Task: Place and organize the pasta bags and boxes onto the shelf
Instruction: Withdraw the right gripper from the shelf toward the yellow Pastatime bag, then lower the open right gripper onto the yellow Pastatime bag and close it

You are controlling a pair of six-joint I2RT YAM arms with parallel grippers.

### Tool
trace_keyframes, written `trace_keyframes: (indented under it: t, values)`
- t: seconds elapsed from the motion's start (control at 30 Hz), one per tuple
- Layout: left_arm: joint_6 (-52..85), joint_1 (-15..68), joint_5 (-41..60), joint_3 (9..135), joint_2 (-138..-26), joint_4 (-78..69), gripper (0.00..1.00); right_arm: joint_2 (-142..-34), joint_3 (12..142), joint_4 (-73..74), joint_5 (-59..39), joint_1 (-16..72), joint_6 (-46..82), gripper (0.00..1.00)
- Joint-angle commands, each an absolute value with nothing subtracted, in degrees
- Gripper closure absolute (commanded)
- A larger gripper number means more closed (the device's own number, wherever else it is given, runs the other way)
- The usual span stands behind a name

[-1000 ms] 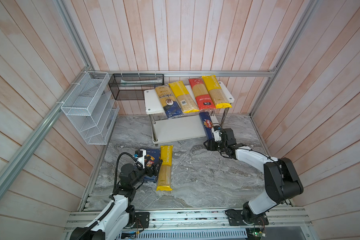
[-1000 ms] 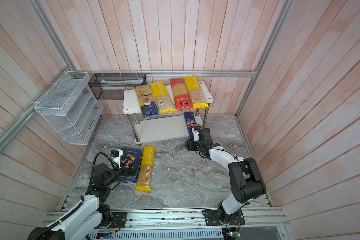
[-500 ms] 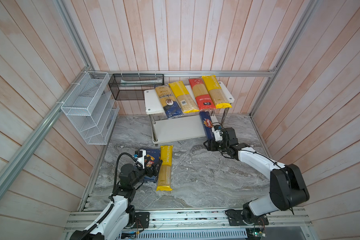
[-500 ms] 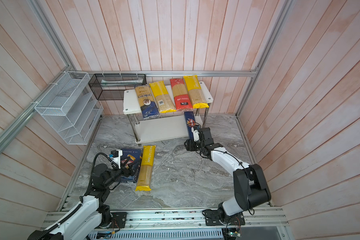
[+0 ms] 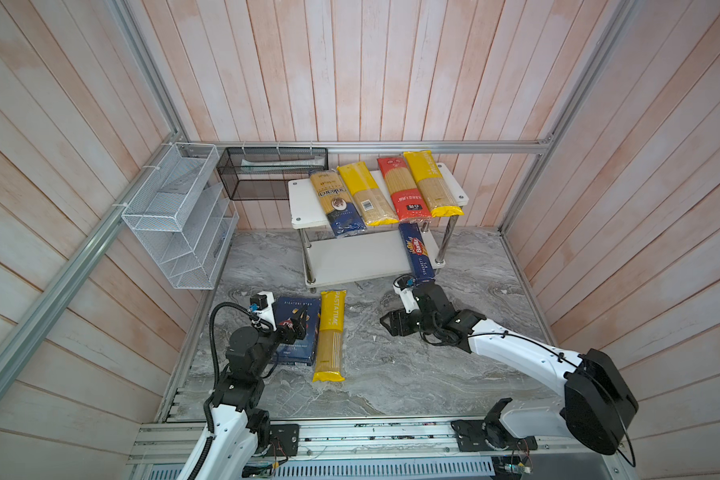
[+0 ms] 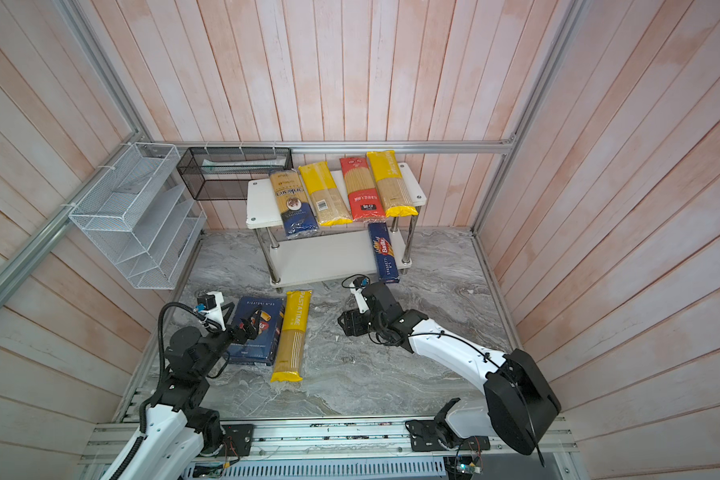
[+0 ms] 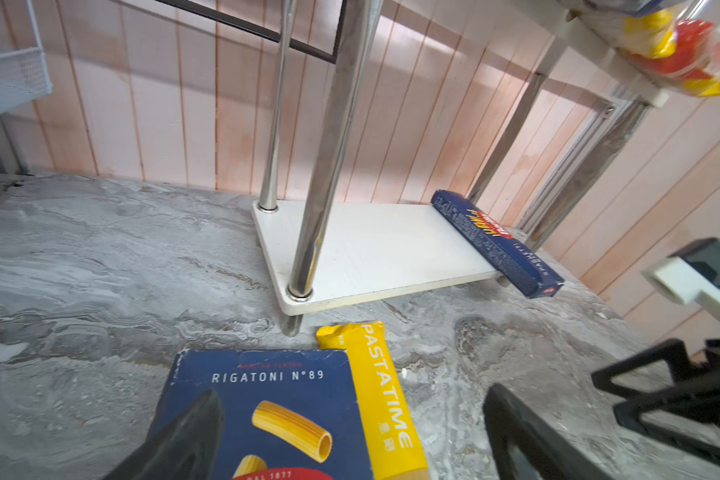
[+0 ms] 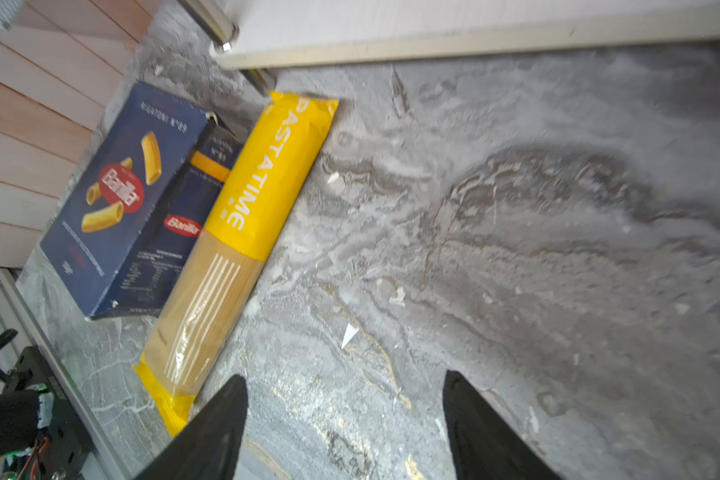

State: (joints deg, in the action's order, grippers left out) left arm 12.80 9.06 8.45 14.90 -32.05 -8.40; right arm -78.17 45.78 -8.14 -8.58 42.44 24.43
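Quick headcount: seven pasta packs in all, two boxes and five bags.

Four of the five bags lay side by side on the top board of the shelf (image 5: pixel 304 199). From left to right they were the clear ankara bag (image 5: pixel 337 203) with the dark blue end, the yellow barcoded bag (image 5: pixel 366 195), the red bag (image 5: pixel 402 189) and one more yellow bag (image 5: pixel 431 185). All four stuck out a bit past the front edge. The shelf itself had two white boards and four chrome posts.

The narrow Spaghetti box (image 5: pixel 418 255) was the only thing on the lower board. It ran along the right side, with its near end poking over the front.

That left two packs on the marble floor (image 5: pixel 391 374). The wide Rigatoni box (image 5: pixel 304 353) lay flat, with the PASTATIME bag (image 5: pixel 331 332) pressed up against its long side, both just in front of the shelf's left corner.

The left gripper (image 5: pixel 298 326) hung over the Rigatoni box with its fingers spread wide. In its wrist view one finger (image 7: pixel 192 432) was above the box face and the other was out past the bag. It wasn't touching the box.

The right gripper (image 8: pixel 343 375) sat low over bare floor between the PASTATIME bag and the Spaghetti box's end. Its jaws were wide apart and held nothing.

There was also one white wire rack (image 5: pixel 175 216) and one black mesh basket (image 5: pixel 267 174) by the walls.
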Motion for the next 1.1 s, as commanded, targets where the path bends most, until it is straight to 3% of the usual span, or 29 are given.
trace_keyframes:
  t: [0.0,0.57,1.07]
  values:
    - [9.3,9.0,1.6,13.5,-32.3,-7.0,0.0,-80.7,44.8,-4.9,-6.8,44.4,27.8,0.25]
    - [8.5,8.9,3.8,14.7,-37.0,-8.4,0.0,-93.2,50.5,0.6,-4.1,51.4,29.6,0.22]
    - [8.4,8.8,4.0,14.7,-36.9,-8.4,0.0,-100.4,55.1,-0.2,-3.5,51.8,29.7,0.17]
